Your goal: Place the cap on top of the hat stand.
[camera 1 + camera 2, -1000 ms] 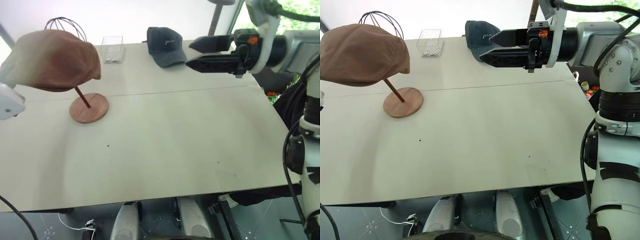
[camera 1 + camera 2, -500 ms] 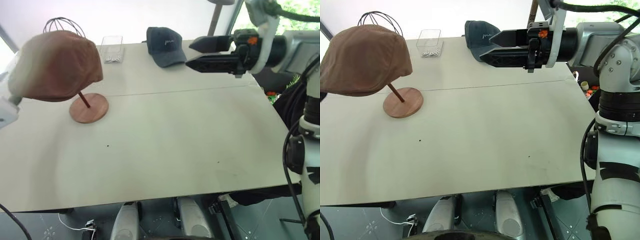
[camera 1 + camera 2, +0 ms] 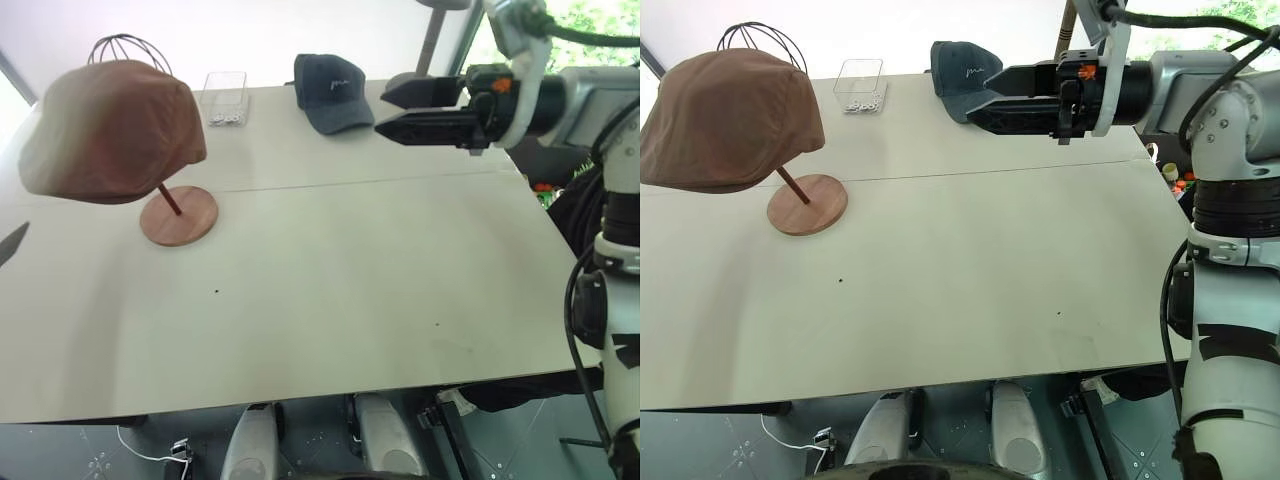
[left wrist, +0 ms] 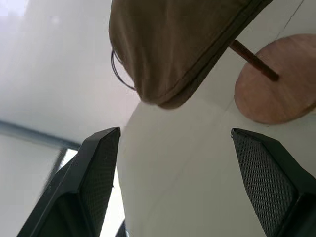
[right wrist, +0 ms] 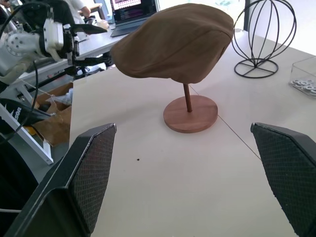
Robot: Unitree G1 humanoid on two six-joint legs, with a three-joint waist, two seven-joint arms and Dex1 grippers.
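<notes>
The brown cap (image 3: 110,130) rests tilted on top of the reddish-brown hat stand, hiding the top disc. The thin rod (image 3: 166,195) slants down to the round base (image 3: 178,216) on the table. My left gripper (image 4: 173,132) is open and empty. It sits just clear of the cap's left edge (image 4: 163,96), and one dark fingertip (image 3: 10,244) shows at the left edge of the left eye view. My right gripper (image 3: 384,106) hangs open and empty above the far right of the table, pointing left towards the stand from well away.
Behind the hat stand there is a black wire head-shaped stand (image 3: 130,48). A clear box (image 3: 224,97) and a dark navy baseball cap (image 3: 332,92) lie along the table's far edge. The near table edge (image 3: 300,400) runs across the bottom.
My left gripper has opened, let go of the cap and drawn back to the left, almost out of the eye views. The cap has settled on the stand. The right arm has stayed put.
</notes>
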